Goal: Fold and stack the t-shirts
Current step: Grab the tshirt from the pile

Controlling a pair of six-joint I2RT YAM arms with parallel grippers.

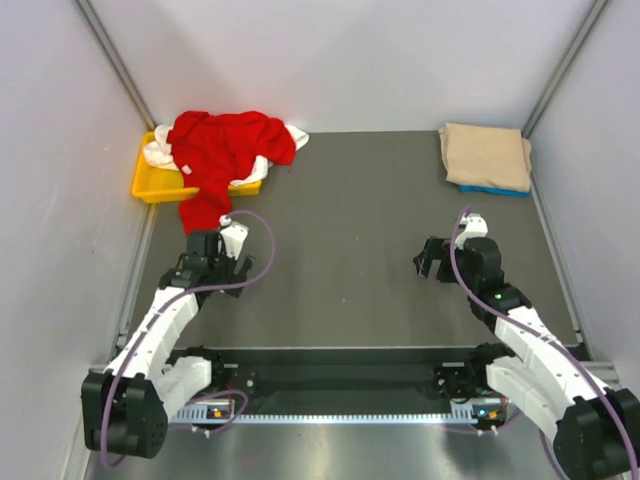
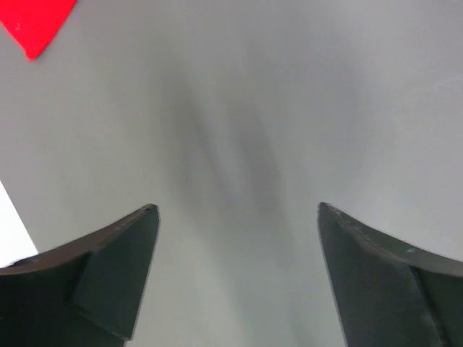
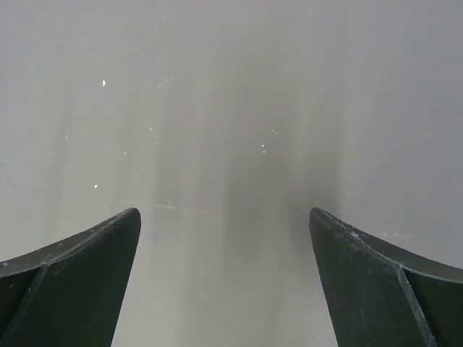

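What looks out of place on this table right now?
The crumpled bright red cloth t-shirt overflows the yellow plastic tray, one end trailing onto the table; a white t-shirt is bunched beneath. The folded tan t-shirt looks tidy.

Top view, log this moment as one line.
left tool open, empty, near red tee | right tool open, empty | red tee unfolded, over tray and white tee | tan tee folded on blue tee
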